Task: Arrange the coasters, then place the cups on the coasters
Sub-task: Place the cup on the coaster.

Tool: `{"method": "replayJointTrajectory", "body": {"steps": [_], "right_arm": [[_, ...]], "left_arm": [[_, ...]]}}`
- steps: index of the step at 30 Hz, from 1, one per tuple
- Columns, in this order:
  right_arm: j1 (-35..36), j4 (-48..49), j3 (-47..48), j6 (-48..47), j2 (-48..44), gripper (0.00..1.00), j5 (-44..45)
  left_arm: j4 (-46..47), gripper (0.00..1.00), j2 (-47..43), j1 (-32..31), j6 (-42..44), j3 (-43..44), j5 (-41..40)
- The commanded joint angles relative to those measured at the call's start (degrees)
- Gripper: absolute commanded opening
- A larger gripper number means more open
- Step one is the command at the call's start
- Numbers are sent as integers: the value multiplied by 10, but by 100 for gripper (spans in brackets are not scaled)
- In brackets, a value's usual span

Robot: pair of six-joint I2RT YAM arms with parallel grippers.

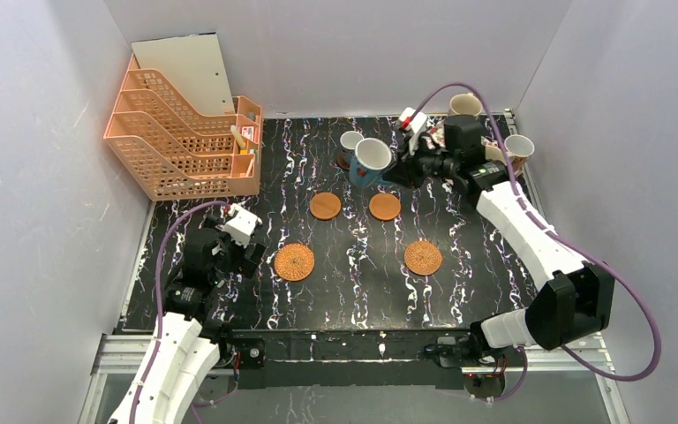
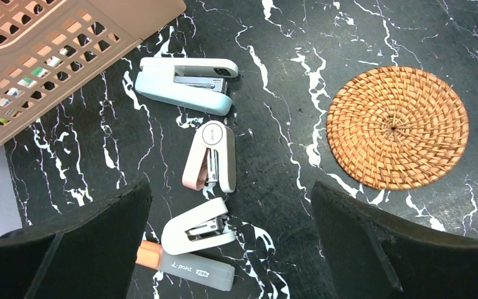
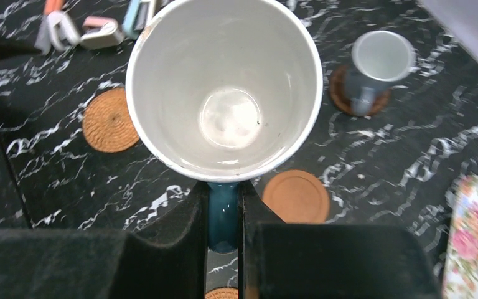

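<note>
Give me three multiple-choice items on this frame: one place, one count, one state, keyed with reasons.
1. Where does the free blue cup stand?
A) on the dark coaster
B) on a wicker coaster
C) on a wood coaster

2. How many coasters carry no cup?
A) two
B) four
C) five

3. What is the right tool doing?
A) hanging open
B) shut on a coaster
C) shut on the handle of the held blue cup

1 A: a dark disc shows under its base.
2 B: two wood coasters and two wicker coasters lie bare.
3 C: the teal handle sits clamped in the tool.
</note>
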Motion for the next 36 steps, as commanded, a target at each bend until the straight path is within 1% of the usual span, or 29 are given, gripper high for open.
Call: {"method": "replayJointTrajectory", "body": {"steps": [1, 8, 13, 21, 25, 29, 33, 36], "right_arm": [[37, 42, -3, -44, 2, 1, -15], [116, 62, -15, -49, 17, 1, 27], [144, 84, -27, -44, 43, 1, 49], [146, 93, -16, -44, 54, 1, 36], [150, 132, -6, -39, 61, 1, 47], [152, 130, 40, -31, 101, 1, 53], [152, 122, 79, -29, 164, 1, 67], [155, 125, 82, -18, 187, 1, 77]], "left_arm": [[4, 98, -2, 3, -4, -5, -2], [1, 98, -5, 7, -2, -5, 2], [1, 98, -7, 14, -2, -5, 3], [-2, 98, -6, 26, -1, -5, 10], [-3, 98, -4, 33, -1, -3, 10], [-4, 98, -8, 43, 0, -4, 19], [-4, 98, -6, 46, 0, -5, 19], [-4, 98, -7, 46, 1, -3, 22]]}}
